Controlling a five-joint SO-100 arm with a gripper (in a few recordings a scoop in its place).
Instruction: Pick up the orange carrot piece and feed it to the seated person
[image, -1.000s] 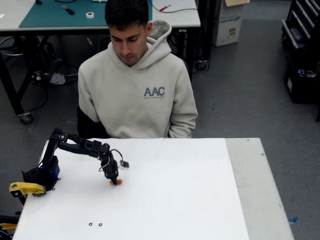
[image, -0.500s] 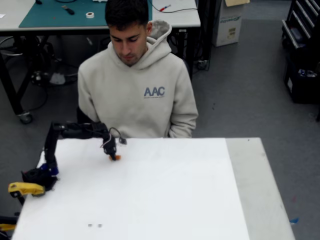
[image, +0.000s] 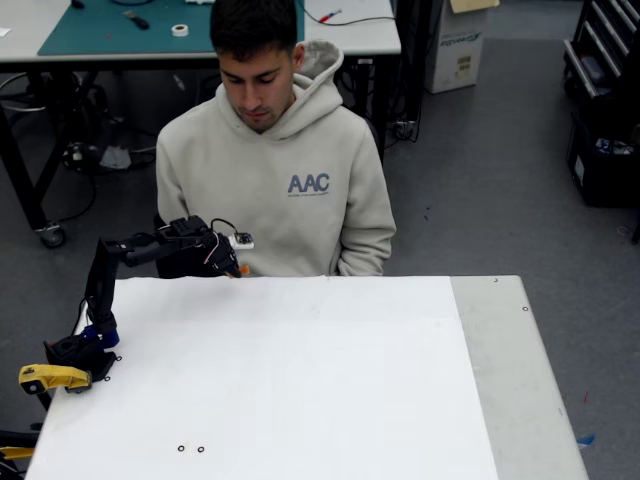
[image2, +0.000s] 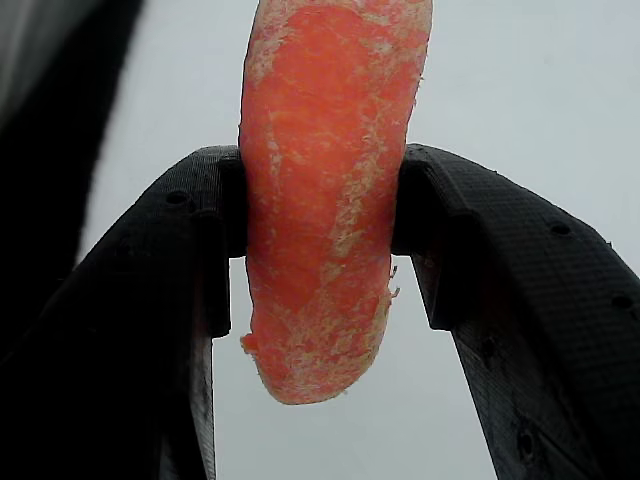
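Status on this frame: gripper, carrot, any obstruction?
Gripper shut on the carrot piece, raised off the table. Seated person just behind it. Nothing between them.

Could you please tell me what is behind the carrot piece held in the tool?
In the wrist view, only plain pale surface shows behind the carrot piece, clamped between the tool's black fingers. Whatever lies directly behind the carrot is covered.

Grey floor (image: 480, 200), white table (image: 330, 380), workbench with green mat (image: 110, 30) behind, dark shelving (image: 605, 100) at right
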